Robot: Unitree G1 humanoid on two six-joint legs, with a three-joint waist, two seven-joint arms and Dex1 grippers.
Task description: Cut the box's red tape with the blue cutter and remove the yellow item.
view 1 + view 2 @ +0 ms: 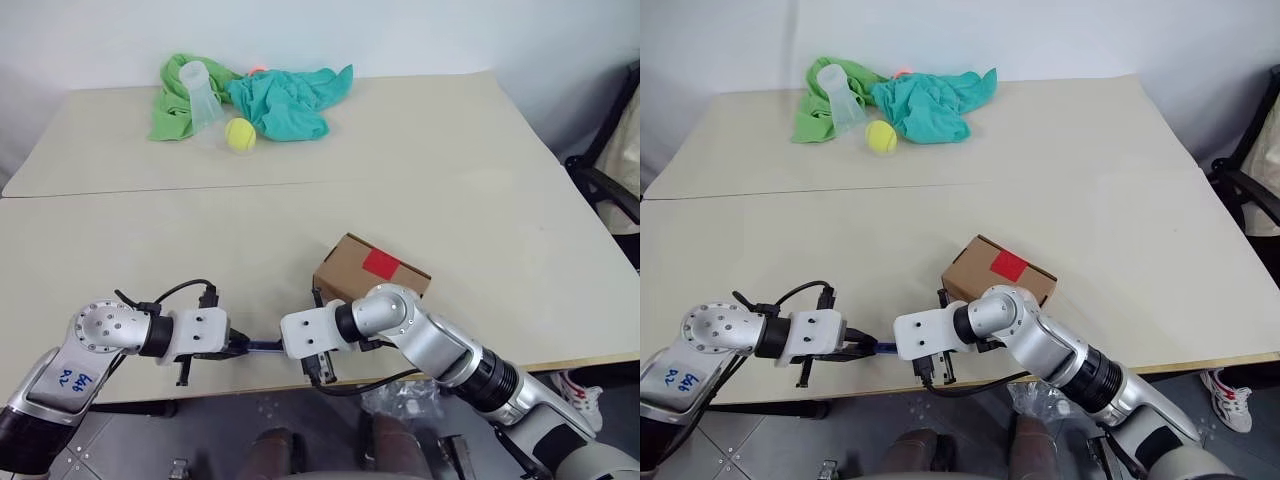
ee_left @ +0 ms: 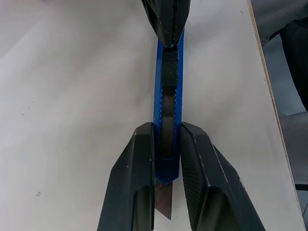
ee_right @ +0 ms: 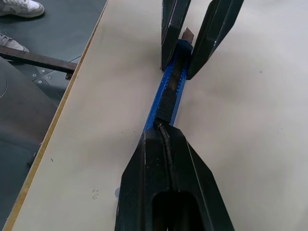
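Both grippers, left gripper (image 2: 166,159) and right gripper (image 3: 163,132), pinch the blue cutter (image 2: 168,96), blade out; next it must reach the red tape (image 1: 381,264).

Right eye view. Near the front edge of the desk (image 1: 1120,230), the left claw (image 1: 862,348) and the right claw (image 1: 892,349) meet end to end, with a short stretch of the blue cutter (image 1: 885,348) visible between them. Just behind the right arm stands the box (image 1: 975,272), its flaps down and the red tape (image 1: 1009,265) on its top face. At the far side of the desk lie a light green cloth (image 1: 815,112) and a teal cloth (image 1: 930,105), with a clear plastic cup (image 1: 843,97) tipped between them and a yellow-green tennis ball (image 1: 880,136) just in front.
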